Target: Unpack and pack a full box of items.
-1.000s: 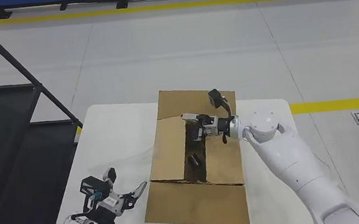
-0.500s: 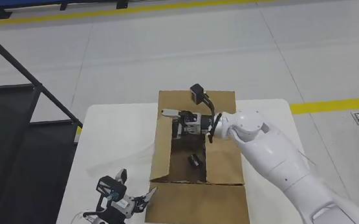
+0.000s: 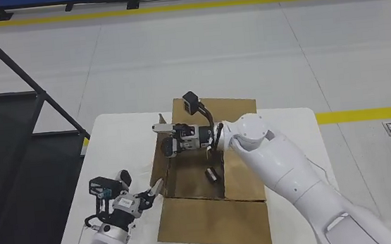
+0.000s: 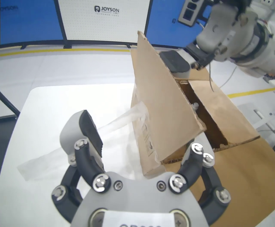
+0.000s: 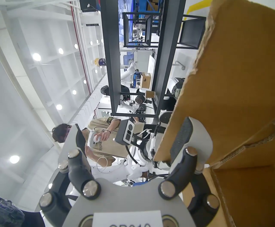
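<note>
Cardboard box directly under right gripper, jaws apart, one finger against raised side flap. Left gripper apart beside near corner. Opening step; next likely press flap outward, reach inside.

My arms and end effectors: white shells, grey plates, black links.

My right arm is cased in glossy white with rounded joints; just behind the right end effector a small black camera box rides on a curved black stalk. The left end effector has a pale grey palm plate, black curved linkages pinned with silver screws, grey-white fingers faced with black textured pads, and a white printed label at the palm's base. The right one is built the same.
</note>
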`<state>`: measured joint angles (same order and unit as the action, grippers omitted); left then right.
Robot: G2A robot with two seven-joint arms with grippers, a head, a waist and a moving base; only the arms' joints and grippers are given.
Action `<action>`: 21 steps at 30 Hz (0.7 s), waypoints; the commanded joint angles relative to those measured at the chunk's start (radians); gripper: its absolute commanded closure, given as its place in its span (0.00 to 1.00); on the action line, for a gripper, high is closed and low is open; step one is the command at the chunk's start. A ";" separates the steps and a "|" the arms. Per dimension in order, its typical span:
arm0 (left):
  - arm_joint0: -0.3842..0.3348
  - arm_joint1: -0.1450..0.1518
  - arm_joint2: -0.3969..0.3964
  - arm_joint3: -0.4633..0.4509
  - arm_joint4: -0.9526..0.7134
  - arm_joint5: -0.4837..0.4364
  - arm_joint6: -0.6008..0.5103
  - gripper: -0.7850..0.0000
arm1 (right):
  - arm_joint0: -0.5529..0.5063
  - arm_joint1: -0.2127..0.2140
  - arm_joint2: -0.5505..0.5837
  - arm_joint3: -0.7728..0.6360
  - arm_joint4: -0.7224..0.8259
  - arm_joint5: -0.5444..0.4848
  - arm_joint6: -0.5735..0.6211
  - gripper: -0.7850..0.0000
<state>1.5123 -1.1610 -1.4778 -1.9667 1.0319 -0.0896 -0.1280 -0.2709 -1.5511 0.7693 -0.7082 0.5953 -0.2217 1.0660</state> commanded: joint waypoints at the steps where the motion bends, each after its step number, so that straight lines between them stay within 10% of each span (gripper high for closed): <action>1: 0.003 0.000 -0.025 0.008 -0.016 0.008 0.004 0.00 | 0.008 -0.003 0.002 0.026 -0.003 -0.023 0.018 0.00; 21: -0.005 0.009 -0.138 0.192 -0.031 -0.030 -0.062 0.00 | -0.111 0.120 0.300 -0.006 0.055 -0.164 0.105 0.00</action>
<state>1.5108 -1.1526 -1.6168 -1.7840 0.9955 -0.1196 -0.1861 -0.3728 -1.4372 1.0557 -0.7039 0.6518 -0.3897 1.1727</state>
